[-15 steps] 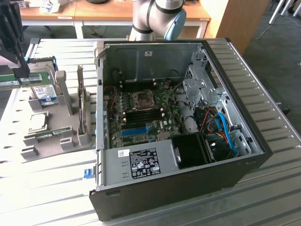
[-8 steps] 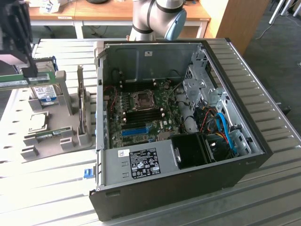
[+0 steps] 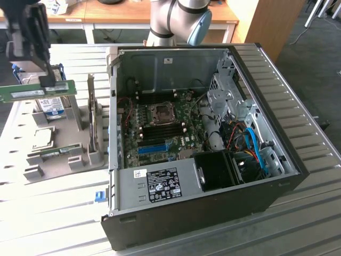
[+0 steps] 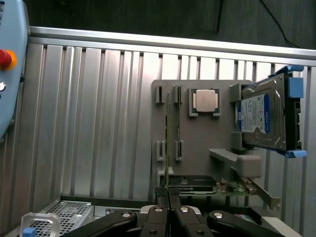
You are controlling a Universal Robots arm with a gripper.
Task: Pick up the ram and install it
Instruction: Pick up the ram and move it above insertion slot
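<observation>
One thin green ram [image 3: 37, 92], pale-labelled, sits clamped between the fingers [image 4: 160, 216]

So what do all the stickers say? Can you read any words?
None can be read.
Black label on the case: print too small.
White sticker beside it: too small.
Blue-white label on the hard drive: blurred.
White strip on the ram: too small.
</observation>
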